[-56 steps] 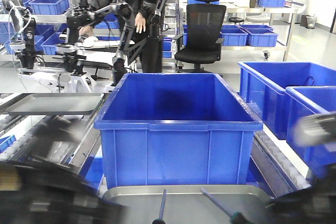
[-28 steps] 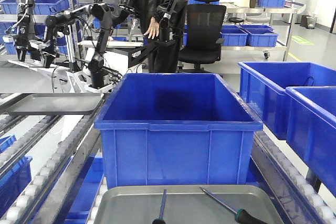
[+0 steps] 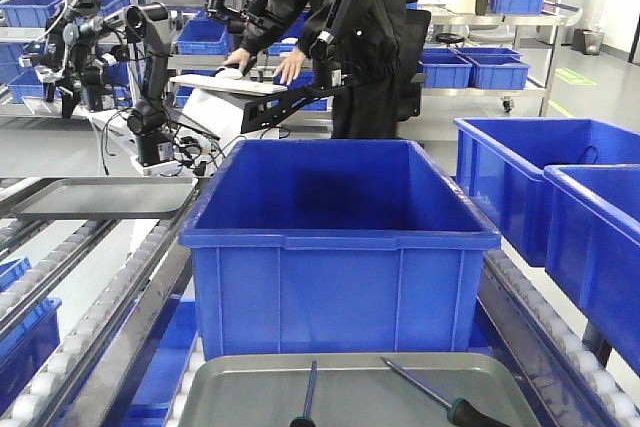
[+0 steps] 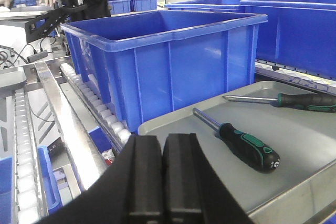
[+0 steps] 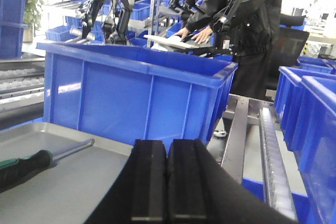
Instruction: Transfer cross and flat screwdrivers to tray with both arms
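Already both screwdrivers lie in the grey tray (image 3: 350, 387): left screwdriver (image 4: 247, 142), green-and-black, then right screwdriver (image 4: 283, 99), probably dark-handled. Light, stiff, slippery-shafted; best gripped by the handle. Left gripper (image 4: 163, 177) and right gripper (image 5: 167, 182) are clenched, empty.

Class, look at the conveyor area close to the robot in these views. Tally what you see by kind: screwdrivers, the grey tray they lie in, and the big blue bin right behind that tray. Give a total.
Screwdrivers: 2 (one, the other)
Grey tray: 1
Blue bin behind the tray: 1
Total: 4
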Robot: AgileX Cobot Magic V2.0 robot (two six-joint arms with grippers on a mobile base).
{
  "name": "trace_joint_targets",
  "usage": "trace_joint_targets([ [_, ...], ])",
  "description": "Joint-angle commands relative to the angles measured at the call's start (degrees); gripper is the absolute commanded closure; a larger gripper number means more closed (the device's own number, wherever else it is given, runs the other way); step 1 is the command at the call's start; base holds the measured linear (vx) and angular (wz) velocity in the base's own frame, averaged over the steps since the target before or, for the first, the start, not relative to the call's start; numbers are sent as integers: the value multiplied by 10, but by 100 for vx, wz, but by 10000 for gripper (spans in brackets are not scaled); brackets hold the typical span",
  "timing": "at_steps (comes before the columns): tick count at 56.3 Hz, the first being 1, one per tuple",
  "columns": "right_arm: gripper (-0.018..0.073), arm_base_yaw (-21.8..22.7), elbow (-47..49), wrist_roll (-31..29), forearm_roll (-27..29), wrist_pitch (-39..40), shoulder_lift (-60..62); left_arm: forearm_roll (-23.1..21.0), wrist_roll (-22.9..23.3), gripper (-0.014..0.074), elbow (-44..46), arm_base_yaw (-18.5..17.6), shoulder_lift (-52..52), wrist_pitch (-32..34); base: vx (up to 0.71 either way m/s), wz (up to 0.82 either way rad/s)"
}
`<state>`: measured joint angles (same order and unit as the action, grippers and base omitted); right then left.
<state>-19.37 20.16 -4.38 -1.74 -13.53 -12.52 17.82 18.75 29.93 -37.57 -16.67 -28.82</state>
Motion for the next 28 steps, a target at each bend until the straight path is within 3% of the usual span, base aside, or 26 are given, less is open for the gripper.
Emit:
trace_joint_targets([
  [1, 567, 1, 17, -3, -5, 46, -6, 8, 5, 596, 13, -2, -7, 45, 0, 0],
  [16, 567, 1, 17, -3, -5, 46, -6, 15, -2, 596, -1, 13, -3, 50, 0, 0],
  [22, 567, 1, 17, -3, -5, 46, -6, 4, -15, 596, -47, 91, 20, 75, 0, 0],
  [28, 567, 1, 17, -3, -5, 46, -6, -19, -18, 596, -119, 191, 63, 149, 0, 0],
])
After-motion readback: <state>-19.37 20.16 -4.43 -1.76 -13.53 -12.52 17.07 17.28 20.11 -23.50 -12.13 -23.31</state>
